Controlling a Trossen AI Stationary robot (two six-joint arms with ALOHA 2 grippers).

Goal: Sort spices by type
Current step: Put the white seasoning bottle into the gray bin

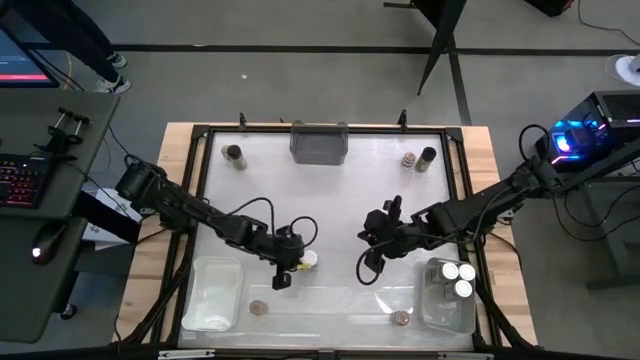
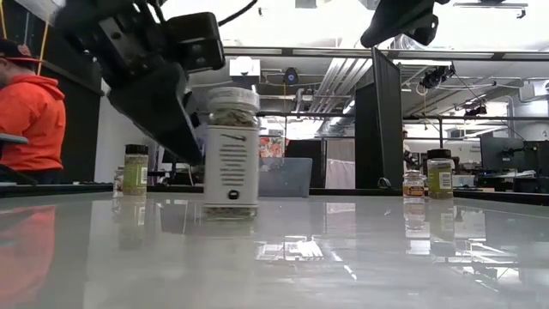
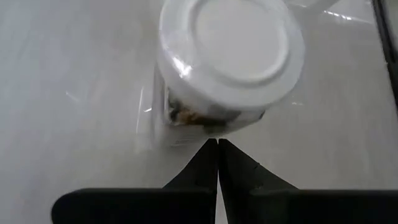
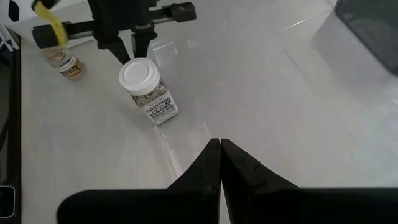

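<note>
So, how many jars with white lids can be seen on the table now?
3. Two white-lidded jars and a third stand in the clear bin at the near right. A fourth white-lidded jar stands by the left gripper, so 4 in all; more may be hidden.

Bare table (image 1: 340, 200) across the middle; only white-lidded jar (image 1: 308, 259) beside left gripper (image 1: 283, 277); bins along edges.
</note>
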